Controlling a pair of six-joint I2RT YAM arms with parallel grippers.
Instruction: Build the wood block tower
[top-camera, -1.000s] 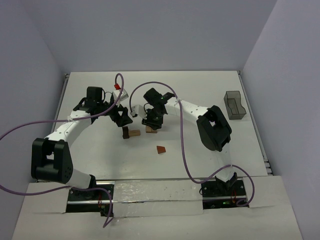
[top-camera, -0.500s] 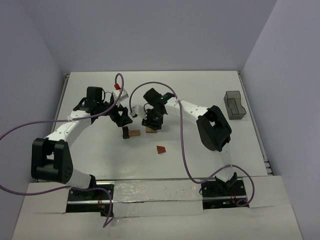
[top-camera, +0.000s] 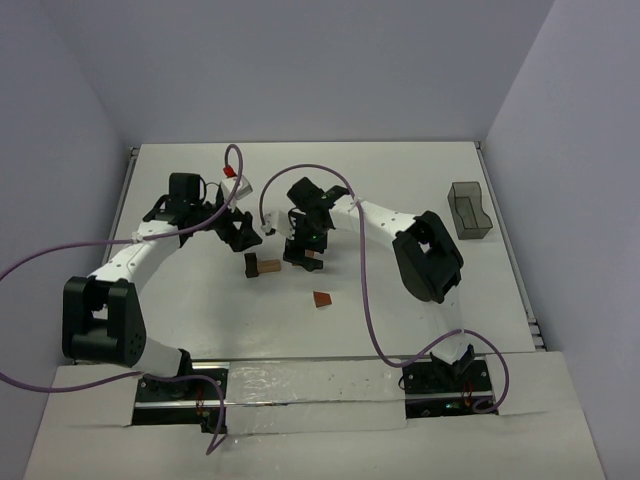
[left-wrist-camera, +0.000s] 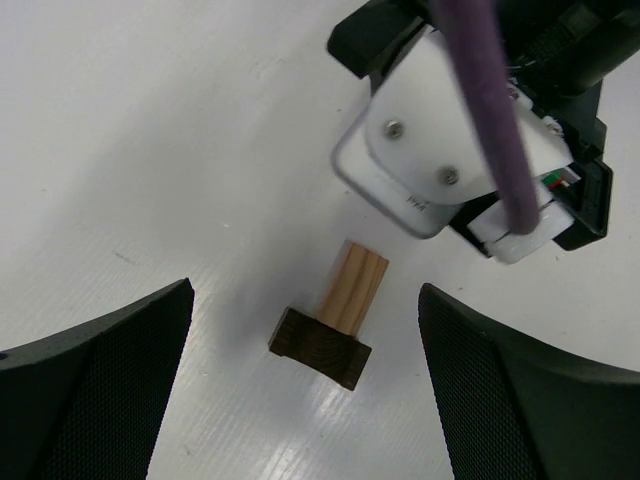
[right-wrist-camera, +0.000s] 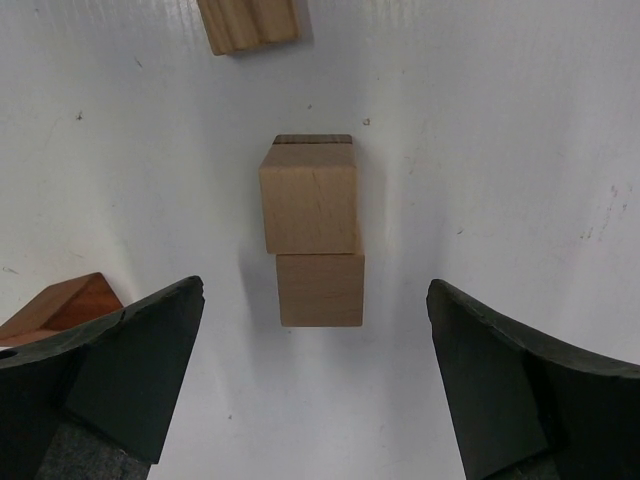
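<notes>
Two tan blocks sit touching on the bench, between the wide-apart fingers of my right end effector; a wedge lies nearby. My left end effector, also apart, hangs over a dark block touching a lone tan block.

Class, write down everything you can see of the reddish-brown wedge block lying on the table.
The reddish-brown wedge is a small wooden piece with sloping faces. In the right wrist view only part of it shows, with one face a lighter orange-tan than the rest. It lies alone on the white table, nearer the arm bases than the other blocks and clearly apart from them. Nothing but the table touches it.
</notes>
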